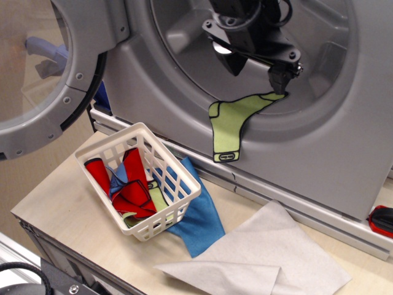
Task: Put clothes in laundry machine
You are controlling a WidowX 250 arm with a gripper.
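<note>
Basket: white plastic lattice basket (178, 184) on table, holding red and blue cloth pieces (130, 184).
Sock: light green sock-shaped cloth (232, 126) draped over grey washer's (344, 153) drum lip.
Gripper: black gripper (255, 67) spread apart, empty, just above sock's top.

Sock on the drum rim, basket on the table in front

The sock-shaped piece (231, 123) hangs over the laundry machine (344, 141) opening's lower rim, below the gripper (255, 64); the basket (145, 182) of clothes (129, 184) sits lower left.
</note>
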